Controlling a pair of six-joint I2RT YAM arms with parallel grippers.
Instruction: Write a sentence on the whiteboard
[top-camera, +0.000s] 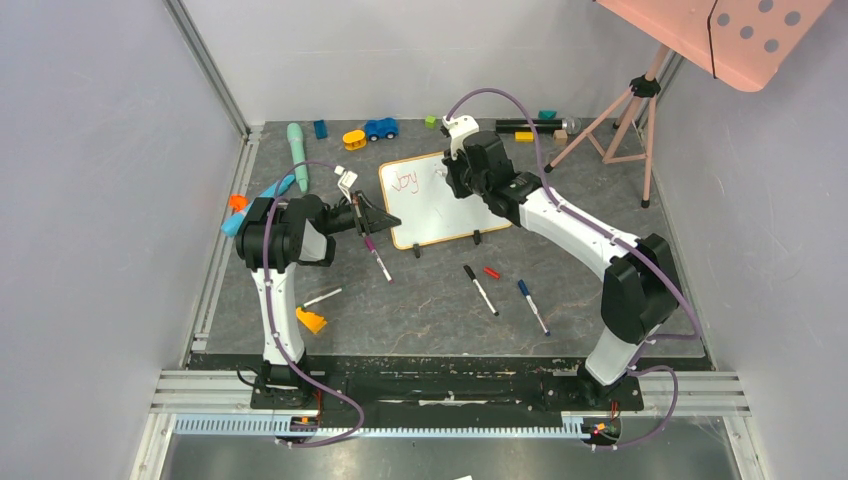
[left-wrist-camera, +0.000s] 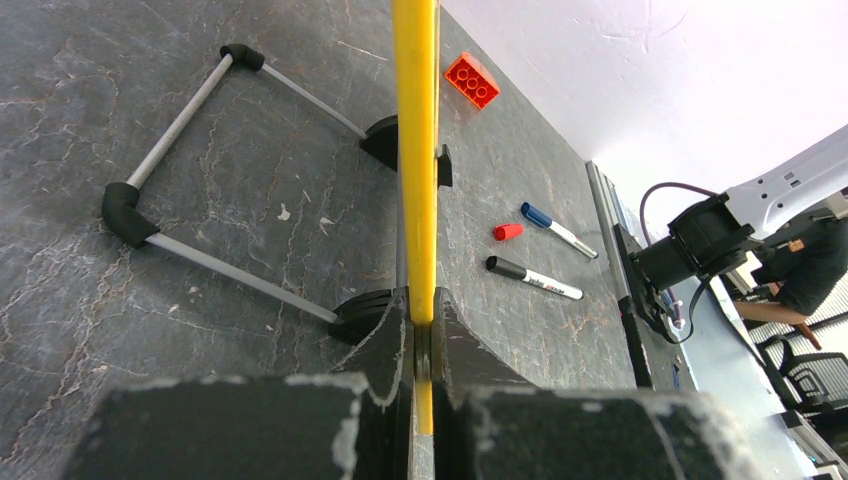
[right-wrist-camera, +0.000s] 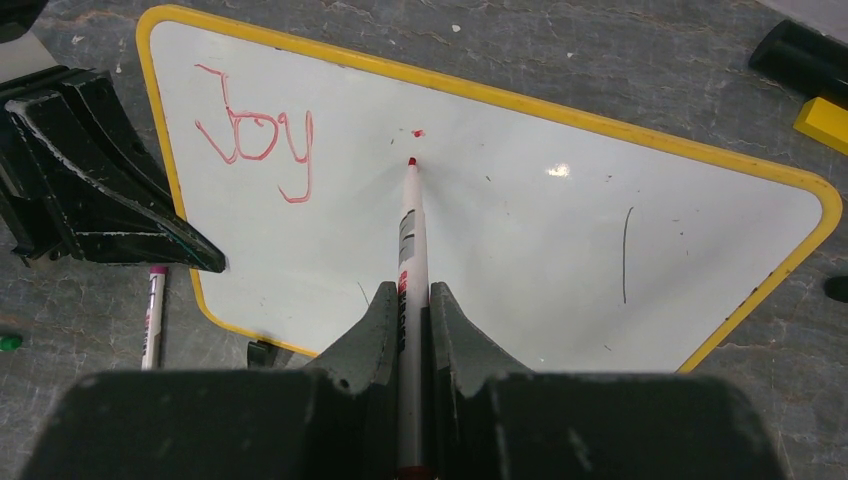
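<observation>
Right gripper (right-wrist-camera: 408, 292) grips a marker (right-wrist-camera: 408, 225) at the whiteboard (right-wrist-camera: 520, 250); left gripper (left-wrist-camera: 420, 300) pinches its frame (left-wrist-camera: 417, 100), clear only wrist-side.

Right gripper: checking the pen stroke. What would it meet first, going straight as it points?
The right gripper clamps a red-tipped white marker, which would meet the yellow-framed whiteboard, right of the red "Joy"; gap unclear.

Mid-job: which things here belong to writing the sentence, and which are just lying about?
In use: yellow-framed white whiteboard, red "Joy", red-tipped white marker in right gripper, left gripper clamping the frame.
Lying about: black-capped marker, blue-capped marker, red cap, blue toy car.
</observation>
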